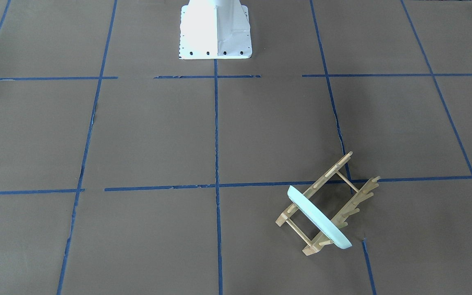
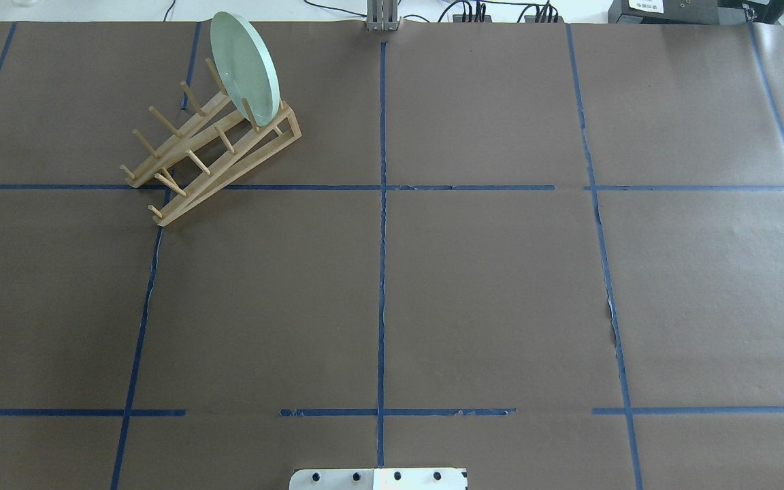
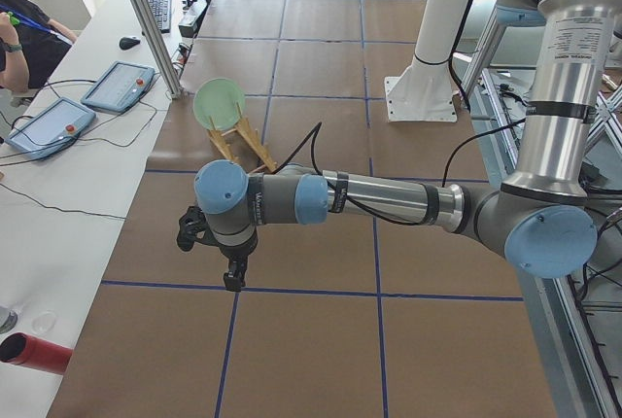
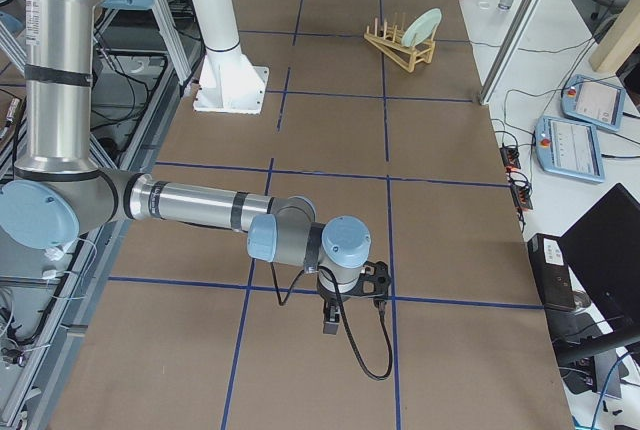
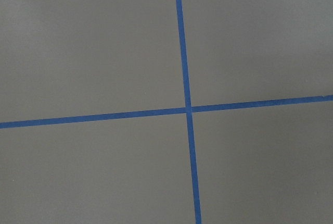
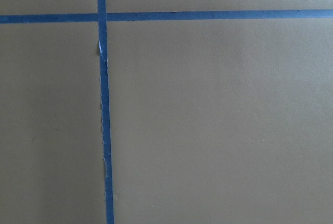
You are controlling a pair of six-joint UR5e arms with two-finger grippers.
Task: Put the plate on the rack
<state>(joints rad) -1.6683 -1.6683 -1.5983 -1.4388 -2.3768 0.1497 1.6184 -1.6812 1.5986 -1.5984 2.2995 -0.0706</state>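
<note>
front: plate (image 1: 320, 217) stands on edge in the rack (image 1: 329, 172), slotted between pegs near one end, leaning a bit
overhead: same, plate at the rack's far end, no arm in shot
sides: left gripper (image 3: 231, 277) and right gripper (image 4: 333, 322) hang over the table (image 3: 321, 360), well apart from the rack; no plate in either, can't tell how far the jaws are open
wrist cams: only table and tape (image 5: 184, 52)
looks placed to me; next is just parking both arms clear of the rack

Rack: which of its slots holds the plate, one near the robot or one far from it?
The far end slot: the plate stands on edge at the end of the rack farthest from the base; the nearer slots hold nothing.
</note>
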